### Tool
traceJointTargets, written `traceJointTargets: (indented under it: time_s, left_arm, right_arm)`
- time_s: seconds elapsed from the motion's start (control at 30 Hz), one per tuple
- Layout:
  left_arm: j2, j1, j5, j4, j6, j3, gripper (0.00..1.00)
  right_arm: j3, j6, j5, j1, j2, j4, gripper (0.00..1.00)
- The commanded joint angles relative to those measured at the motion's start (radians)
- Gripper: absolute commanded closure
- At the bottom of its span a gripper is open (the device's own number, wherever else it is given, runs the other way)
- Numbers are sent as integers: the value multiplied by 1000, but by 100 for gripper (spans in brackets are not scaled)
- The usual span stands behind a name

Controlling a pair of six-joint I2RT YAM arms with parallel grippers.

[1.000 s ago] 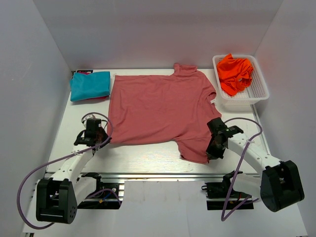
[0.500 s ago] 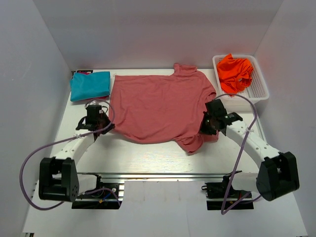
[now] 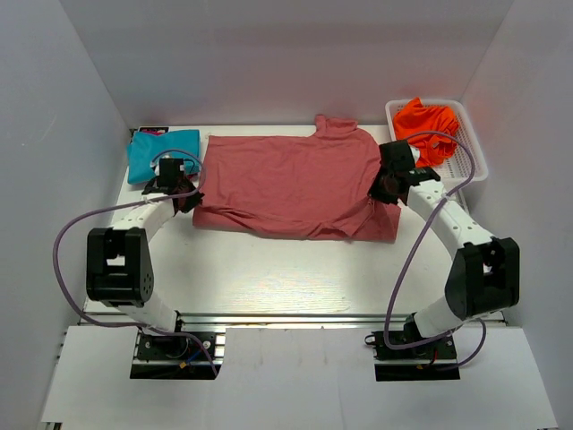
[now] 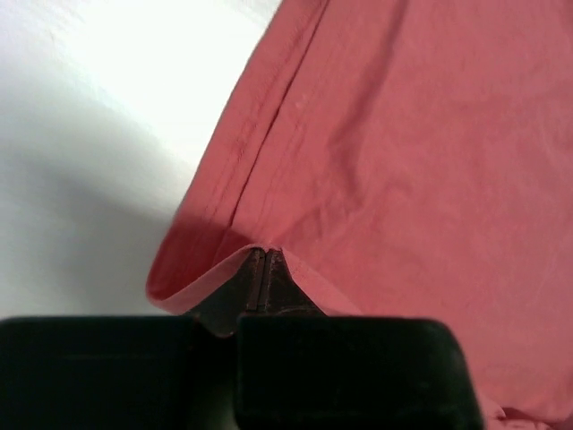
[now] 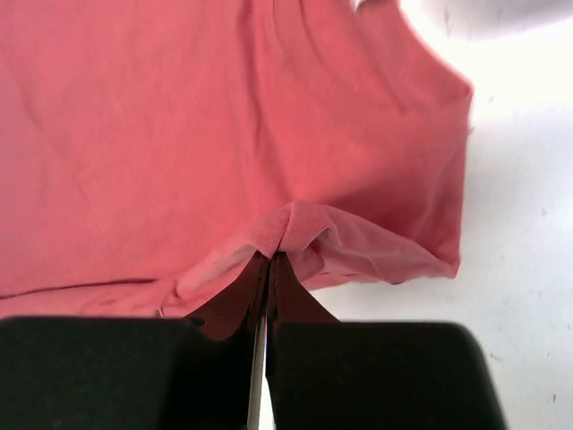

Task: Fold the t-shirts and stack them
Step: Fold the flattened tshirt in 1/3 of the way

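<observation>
From above, the salmon t-shirt [image 3: 286,179] lay across the middle of the bench [image 3: 269,269], no longer spread flat as it had been a second before. Its near edge had been lifted and carried away from the arm bases, so the cloth now formed a shallower, doubled band. The left hand [image 3: 186,199] was at the shirt's left corner and the right hand [image 3: 383,191] at its right side, both well forward of where they had been. The folded teal t-shirt [image 3: 159,154] sat just beyond the left hand, and the orange t-shirt [image 3: 425,121] lay crumpled in the white mesh basket [image 3: 474,163]. In the left wrist view, the fingers were pressed together on a stitched hem, with a small loop of cloth curling around them. In the right wrist view, the fingers were likewise closed, pinching a bunched ridge of salmon fabric. I judged the first lengthwise fold to be underway, with the carried edge not yet laid down or released.
</observation>
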Motion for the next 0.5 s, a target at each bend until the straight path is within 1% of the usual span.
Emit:
traceJointTargets:
  time_s: [0.0,0.23,0.37,0.47]
  left_arm:
    - [35,26,-41,13,7,78,100]
    - [172,44,31,62,38,190,100]
    - [215,44,31,73,38,224,100]
    - [224,44,-7,82,38,242,100]
  right_arm:
    - [74,-26,29,-27,34,15,100]
    - [162,-68,-9,-77,154,61,100]
    - [249,-128,-63,-99,241,67,100]
    - [310,-146,-83,-111,284,75,100]
